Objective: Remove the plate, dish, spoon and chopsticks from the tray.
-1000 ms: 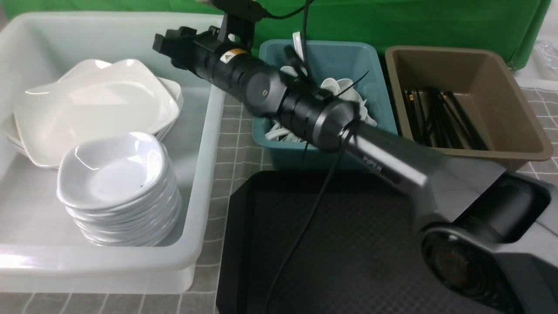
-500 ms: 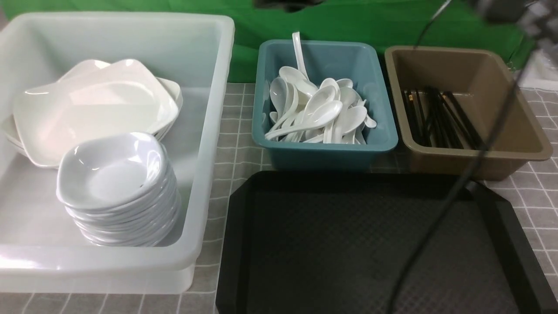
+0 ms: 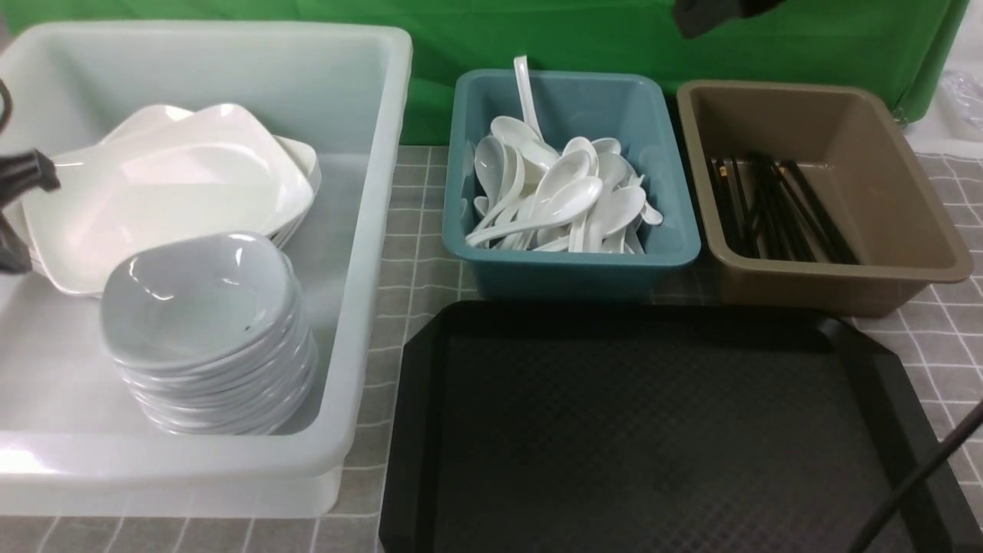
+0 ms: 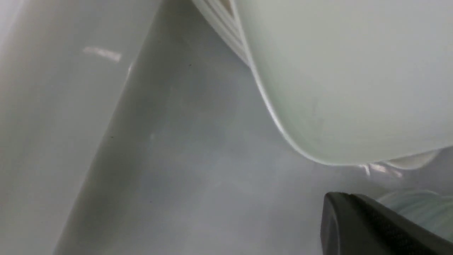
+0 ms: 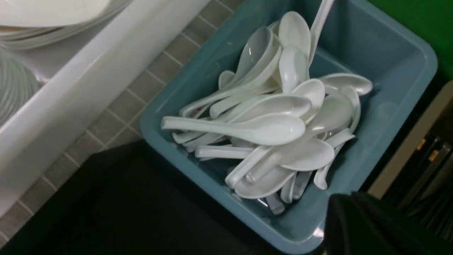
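Observation:
Nothing lies on the black tray (image 3: 653, 430). White square plates (image 3: 165, 188) are stacked in the white bin (image 3: 361, 253), with a stack of small dishes (image 3: 207, 322) in front of them. Several spoons (image 3: 561, 200) fill the teal bin (image 3: 572, 265). Black chopsticks (image 3: 776, 207) lie in the brown bin (image 3: 829, 273). My left gripper (image 4: 334, 203) is shut and holds nothing, low inside the white bin beside a plate's rim (image 4: 336, 88). My right gripper (image 5: 338, 207) is shut and holds nothing, above the teal bin's (image 5: 389, 63) corner and its spoons (image 5: 269, 117).
A grey checked cloth (image 3: 415, 230) covers the table under the bins. A green backdrop (image 3: 584, 31) stands behind. A dark part of my left arm (image 3: 27, 170) shows at the left edge, a part of my right arm (image 3: 714, 11) at the top, and a cable (image 3: 914, 476) crosses the tray's right corner.
My right arm, stretched across the teal bin a second ago, has lifted away to the upper right and its gripper has shut. A part of my left arm has come in at the left edge.

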Controlling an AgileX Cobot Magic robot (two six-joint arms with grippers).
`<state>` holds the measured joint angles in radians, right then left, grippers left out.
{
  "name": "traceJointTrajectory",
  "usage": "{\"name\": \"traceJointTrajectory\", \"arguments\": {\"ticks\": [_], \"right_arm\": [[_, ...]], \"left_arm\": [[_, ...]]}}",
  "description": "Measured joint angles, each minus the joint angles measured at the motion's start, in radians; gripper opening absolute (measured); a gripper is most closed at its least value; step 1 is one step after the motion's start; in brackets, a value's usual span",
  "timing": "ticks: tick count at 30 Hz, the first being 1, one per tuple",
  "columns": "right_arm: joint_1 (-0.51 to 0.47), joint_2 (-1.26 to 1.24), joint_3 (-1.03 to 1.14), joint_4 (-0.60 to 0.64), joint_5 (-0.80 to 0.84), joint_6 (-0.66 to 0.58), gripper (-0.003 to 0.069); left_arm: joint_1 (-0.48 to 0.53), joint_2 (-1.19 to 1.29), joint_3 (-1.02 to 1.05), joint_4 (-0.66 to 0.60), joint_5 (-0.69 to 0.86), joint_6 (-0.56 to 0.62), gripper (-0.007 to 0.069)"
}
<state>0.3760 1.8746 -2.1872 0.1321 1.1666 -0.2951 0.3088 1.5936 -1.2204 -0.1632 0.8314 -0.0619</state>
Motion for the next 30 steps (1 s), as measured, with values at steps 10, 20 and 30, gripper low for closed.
{"name": "traceJointTrajectory", "arguments": {"ticks": [10,20,30], "right_arm": [[0.000,-0.034,0.038,0.002,0.000,-0.031,0.0020],[0.000,-0.034,0.039,0.021,0.000,-0.036,0.0020],[0.000,-0.034,0.039,0.139,0.000,-0.062,0.0020]], "left_arm": [[0.000,0.145,0.000,0.056,-0.113,-0.090,0.0004],[-0.014,0.215,0.000,-0.119,-0.205,0.000,0.0004],[-0.069,0.165,0.000,-0.071,-0.090,0.003,0.0004]]}}
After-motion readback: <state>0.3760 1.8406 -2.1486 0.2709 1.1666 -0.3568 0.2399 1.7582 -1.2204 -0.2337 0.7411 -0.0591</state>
